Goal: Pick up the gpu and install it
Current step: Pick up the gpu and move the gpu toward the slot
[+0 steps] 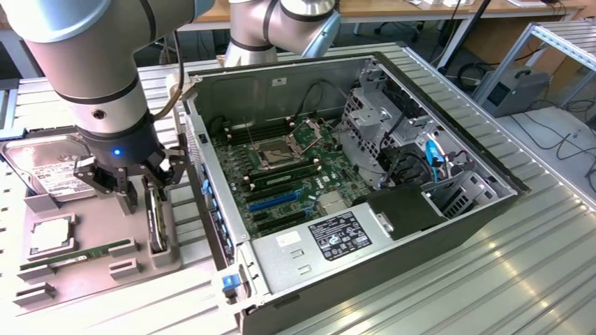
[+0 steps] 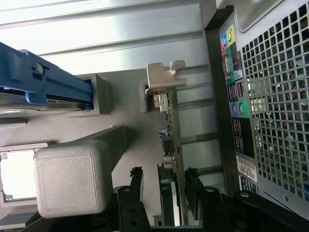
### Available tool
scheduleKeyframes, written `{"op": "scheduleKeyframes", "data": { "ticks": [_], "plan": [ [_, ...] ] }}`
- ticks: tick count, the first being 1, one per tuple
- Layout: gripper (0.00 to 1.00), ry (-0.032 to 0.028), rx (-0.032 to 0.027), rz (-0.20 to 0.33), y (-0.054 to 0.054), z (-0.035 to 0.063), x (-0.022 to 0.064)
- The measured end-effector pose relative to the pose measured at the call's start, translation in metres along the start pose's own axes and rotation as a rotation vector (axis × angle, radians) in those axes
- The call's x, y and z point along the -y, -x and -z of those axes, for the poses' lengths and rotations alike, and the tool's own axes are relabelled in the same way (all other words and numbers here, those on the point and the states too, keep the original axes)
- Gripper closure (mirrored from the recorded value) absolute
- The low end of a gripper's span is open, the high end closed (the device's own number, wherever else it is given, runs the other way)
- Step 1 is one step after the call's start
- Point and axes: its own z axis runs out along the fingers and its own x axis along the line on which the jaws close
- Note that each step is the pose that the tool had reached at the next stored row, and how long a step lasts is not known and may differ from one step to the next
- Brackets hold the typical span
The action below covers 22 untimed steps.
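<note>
The gpu (image 1: pixel 158 222) stands on its long edge in a slot of the grey fixture tray (image 1: pixel 93 279), at the exterior view's left, just beside the computer case. In the wrist view I look along the card edge-on: its green board edge (image 2: pixel 172 145) runs to the silver end bracket (image 2: pixel 164 79). My gripper (image 1: pixel 138 187) hangs over the middle of the card, open. Its two black fingers (image 2: pixel 136 186) straddle the card with a gap on each side. Nothing is held.
The open computer case (image 1: pixel 465 209) lies on its side with the motherboard and a blue expansion slot (image 1: pixel 275 201) exposed. Its rear port panel (image 2: pixel 236 96) runs close beside the card. The tray also carries a hard drive (image 1: pixel 47 167), a processor (image 1: pixel 51 237) and a RAM stick (image 1: pixel 75 257).
</note>
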Motion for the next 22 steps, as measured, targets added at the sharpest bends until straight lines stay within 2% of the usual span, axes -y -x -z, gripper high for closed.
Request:
{"op": "scheduleKeyframes", "data": {
  "ticks": [9,12,22],
  "plan": [
    [0.52,0.0003,0.0002,0.000,0.0000,-0.0002,0.0000],
    [0.72,0.0002,0.0000,0.000,0.0000,-0.0001,0.0000],
    [0.72,0.0004,0.0002,0.000,0.0000,-0.0002,0.0000]
  ]
}}
